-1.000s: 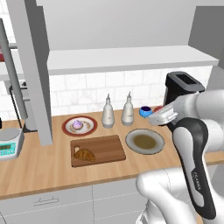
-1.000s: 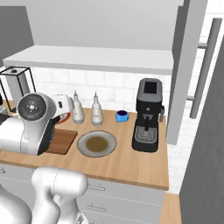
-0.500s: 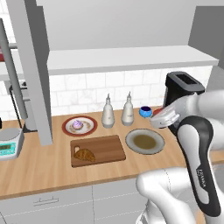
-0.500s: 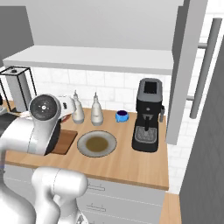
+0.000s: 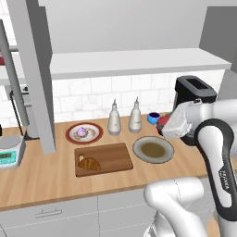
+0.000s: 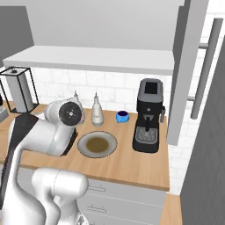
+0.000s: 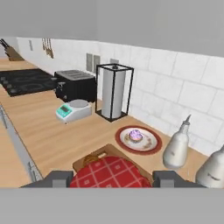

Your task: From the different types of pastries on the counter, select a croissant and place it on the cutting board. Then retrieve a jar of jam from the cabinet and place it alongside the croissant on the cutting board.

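My gripper (image 7: 111,178) is shut on the jar of jam (image 7: 109,173), whose red chequered top sits between the two fingertips (image 7: 57,178). In the left base view the jar (image 5: 162,121) shows as a red spot at the hand's tip, above the counter (image 5: 46,178) and right of the two bottles. The croissant (image 5: 90,163) lies on the left end of the dark cutting board (image 5: 111,155). Board (image 7: 105,152) and croissant (image 7: 91,158) peek out just beyond the jar in the hand view. The purple-frosted cupcake (image 5: 82,132) sits on a red-rimmed plate (image 5: 95,136).
Two white bottles (image 5: 114,121) stand behind the board. A grey dish with brown contents (image 5: 153,149) lies right of it, with a blue bowl (image 5: 153,117) and black coffee machine (image 6: 149,116) beyond. A scale (image 5: 9,155) and the cabinet's grey panel (image 5: 34,69) stand left.
The arm's wrist and forearm have swung toward the middle of the counter, with the jar still held. The things on the counter have not moved.
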{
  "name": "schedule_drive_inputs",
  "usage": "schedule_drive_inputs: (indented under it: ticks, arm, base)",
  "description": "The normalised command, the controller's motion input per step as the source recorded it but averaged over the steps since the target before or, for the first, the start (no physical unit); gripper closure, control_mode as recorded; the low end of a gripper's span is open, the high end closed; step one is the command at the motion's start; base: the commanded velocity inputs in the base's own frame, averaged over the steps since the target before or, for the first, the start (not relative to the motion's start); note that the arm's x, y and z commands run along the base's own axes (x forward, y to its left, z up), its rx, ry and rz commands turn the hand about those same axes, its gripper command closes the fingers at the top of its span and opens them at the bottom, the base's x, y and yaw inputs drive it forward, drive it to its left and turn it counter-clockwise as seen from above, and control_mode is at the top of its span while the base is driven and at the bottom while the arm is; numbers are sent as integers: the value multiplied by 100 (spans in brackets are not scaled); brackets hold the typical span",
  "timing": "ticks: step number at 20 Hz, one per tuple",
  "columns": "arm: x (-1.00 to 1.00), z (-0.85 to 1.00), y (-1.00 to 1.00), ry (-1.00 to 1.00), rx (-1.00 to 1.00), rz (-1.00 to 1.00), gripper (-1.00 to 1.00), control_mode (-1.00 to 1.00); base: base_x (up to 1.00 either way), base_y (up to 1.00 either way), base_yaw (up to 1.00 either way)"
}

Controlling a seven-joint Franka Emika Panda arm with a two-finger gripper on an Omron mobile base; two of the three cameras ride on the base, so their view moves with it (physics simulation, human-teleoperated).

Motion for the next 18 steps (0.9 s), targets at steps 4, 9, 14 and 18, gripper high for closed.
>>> schedule_drive_inputs:
  ticks: [4, 9, 14, 18]
  arm:
    - [30, -49, 26, -17, 16, 32, 100, -100]
    - [41, -45, 44, -1, 11, 29, 100, -100]
    - [27, -33, 41, 5, 5, 27, 100, -100]
    - [33, -33, 34, 6, 2, 5, 100, -100]
  base:
    - [0, 0, 0]
    - [0, 0, 0]
    - [0, 0, 0]
    - [0, 0, 0]
